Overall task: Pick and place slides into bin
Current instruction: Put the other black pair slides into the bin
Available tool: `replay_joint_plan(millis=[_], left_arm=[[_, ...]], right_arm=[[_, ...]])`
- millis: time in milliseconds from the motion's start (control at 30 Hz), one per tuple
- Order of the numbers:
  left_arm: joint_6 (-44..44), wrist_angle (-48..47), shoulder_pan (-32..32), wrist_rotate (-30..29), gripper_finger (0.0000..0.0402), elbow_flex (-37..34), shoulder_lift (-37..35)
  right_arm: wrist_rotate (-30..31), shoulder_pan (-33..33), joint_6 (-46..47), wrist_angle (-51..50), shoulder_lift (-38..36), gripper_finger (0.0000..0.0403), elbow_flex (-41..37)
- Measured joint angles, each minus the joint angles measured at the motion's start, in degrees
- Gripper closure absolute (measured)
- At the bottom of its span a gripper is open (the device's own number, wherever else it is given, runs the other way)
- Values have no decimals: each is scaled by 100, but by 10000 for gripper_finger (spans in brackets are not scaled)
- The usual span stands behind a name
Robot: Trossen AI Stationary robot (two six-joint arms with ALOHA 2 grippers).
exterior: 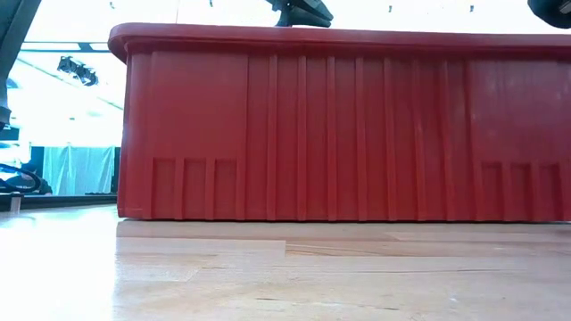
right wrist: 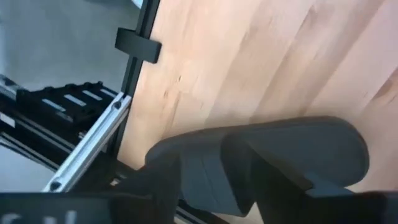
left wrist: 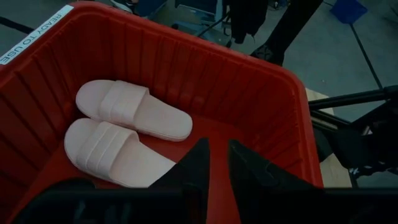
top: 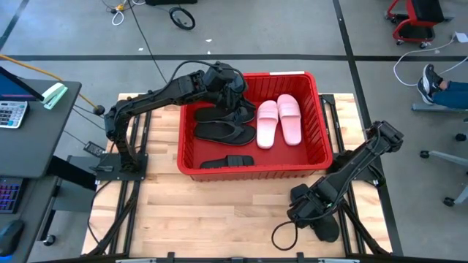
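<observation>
The red bin [top: 252, 169] stands mid-table. In it lie two pale pink slides [top: 278, 120], which also show in the left wrist view [left wrist: 124, 127], two black flip-flops [top: 225, 131] and one black slide [top: 228, 161] by the near wall. My left gripper [top: 235, 93] hovers over the bin's far left part. Its fingers [left wrist: 217, 162] stand a narrow gap apart with nothing between them. My right gripper [top: 306, 210] is low over the table's near right part, opening at the other black slide [top: 326, 228]. My right gripper holds its two fingers apart at the black slide [right wrist: 214, 171], near one end. The rest of the slide [right wrist: 311, 140] reaches out beyond the fingers. Whether it is lifted clear of the wooden table, I cannot tell.
The bin's ribbed near wall [exterior: 339, 134] fills the low view. Bare wooden table [top: 212, 219] lies in front of the bin. A desk with a calculator [top: 11, 113] stands to the left, and chairs and a person's shoe [top: 431, 84] to the far right.
</observation>
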Motion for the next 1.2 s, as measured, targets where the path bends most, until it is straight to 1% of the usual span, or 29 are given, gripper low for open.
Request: replay_joint_plan(millis=[100, 200, 367, 533, 667, 733, 933, 1000, 1100, 1133, 1200], left_arm=[[3, 0, 0, 0, 338, 0, 0], [-1, 0, 0, 0, 342, 0, 0], [1, 0, 0, -1, 348, 0, 0], [1, 11, 0, 0, 346, 0, 0], [2, 13, 0, -1, 341, 0, -1], [-2, 16, 0, 0, 339, 0, 0], [1, 28, 0, -2, 342, 0, 0], [-2, 32, 0, -2, 345, 0, 0], [-3, 33, 0, -1, 348, 0, 0], [-1, 33, 0, 0, 349, 0, -2], [1, 33, 0, -1, 348, 0, -1]], right_arm=[[-119, 2, 104, -33, -2, 199, -2], [-495, 39, 187, 267, -11, 187, -188], [-586, 227, 670, 1064, -10, 187, -714], [-587, 349, 1018, 1234, -8, 191, -1352], [-430, 383, 872, 1226, -8, 192, -1819], [-445, 355, 771, 1223, -8, 192, -1971], [-525, 286, 344, 1295, -8, 195, -2070], [-726, 286, 262, 1456, -8, 196, -2092], [-1350, 315, 262, 1897, -4, 199, -2237], [-1459, 350, 264, 2030, -4, 200, -2304], [-1487, 413, 262, 2113, -4, 205, -2415]])
